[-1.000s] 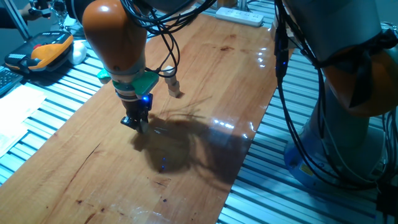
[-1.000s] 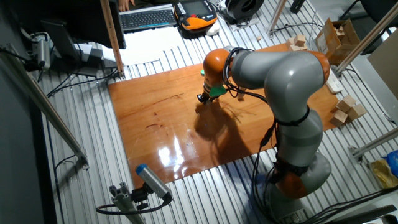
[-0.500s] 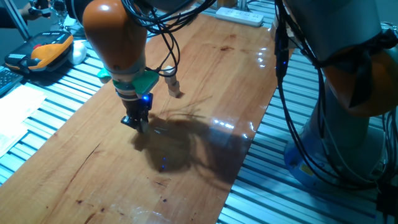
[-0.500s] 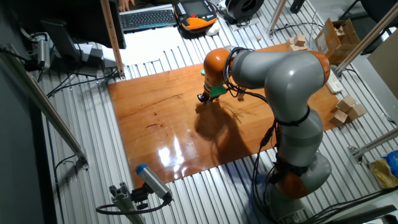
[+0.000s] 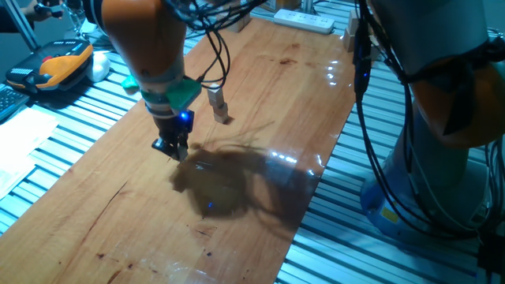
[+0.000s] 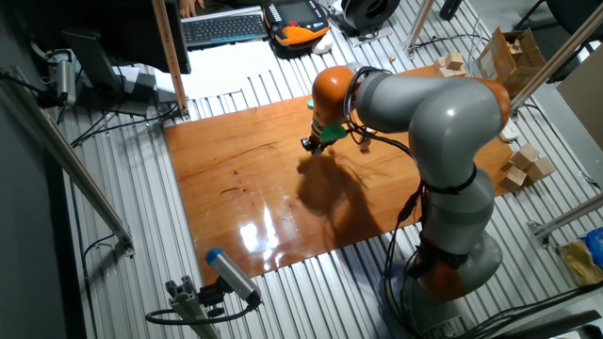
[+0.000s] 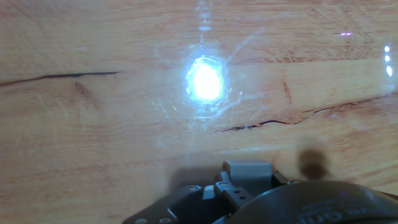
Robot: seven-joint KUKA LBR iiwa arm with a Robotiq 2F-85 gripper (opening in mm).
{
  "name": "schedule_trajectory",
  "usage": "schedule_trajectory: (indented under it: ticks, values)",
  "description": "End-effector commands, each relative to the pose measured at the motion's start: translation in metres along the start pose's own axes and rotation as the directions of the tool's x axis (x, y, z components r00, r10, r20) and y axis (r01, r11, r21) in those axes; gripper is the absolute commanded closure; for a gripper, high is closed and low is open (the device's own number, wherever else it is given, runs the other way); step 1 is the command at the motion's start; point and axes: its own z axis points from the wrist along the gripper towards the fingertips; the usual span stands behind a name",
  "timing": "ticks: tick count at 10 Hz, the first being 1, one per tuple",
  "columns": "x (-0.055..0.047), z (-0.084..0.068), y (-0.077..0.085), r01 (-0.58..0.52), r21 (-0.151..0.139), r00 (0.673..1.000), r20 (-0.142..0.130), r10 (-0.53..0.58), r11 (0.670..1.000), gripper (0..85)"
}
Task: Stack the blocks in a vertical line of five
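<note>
My gripper (image 5: 173, 148) hangs just above the wooden table (image 5: 260, 95), left of its middle; it also shows in the other fixed view (image 6: 309, 145). Its dark fingertips are nearly closed, and I cannot see whether a block is between them. A thin pale column (image 5: 220, 106), which looks like tiny tan blocks stacked, stands on the table a short way right of the gripper and apart from it; in the other fixed view it is a small tan speck (image 6: 364, 144). The hand view shows only bare wood with a bright glare spot (image 7: 205, 81) and no block.
Larger pale wooden blocks (image 6: 524, 166) lie off the table at the right, more near a cardboard box (image 6: 513, 52). A white power strip (image 5: 304, 20) lies at the table's far end. An orange and black device (image 5: 63, 63) sits off the left edge. Cables hang around the arm.
The gripper has lifted a little off the table. The pale column has not moved.
</note>
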Motion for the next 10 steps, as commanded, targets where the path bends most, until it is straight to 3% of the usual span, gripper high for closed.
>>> schedule_trajectory:
  ticks: [1, 5, 10]
  values:
    - [0.000, -0.004, -0.001, -0.007, -0.013, 1.000, 0.000, 0.007, 1.000, 85.0]
    - [-0.001, -0.030, -0.002, -0.048, -0.011, 0.999, 0.005, 0.048, 0.999, 85.0]
    - [-0.004, -0.057, -0.017, -0.051, -0.018, 0.999, -0.011, 0.051, 0.999, 85.0]
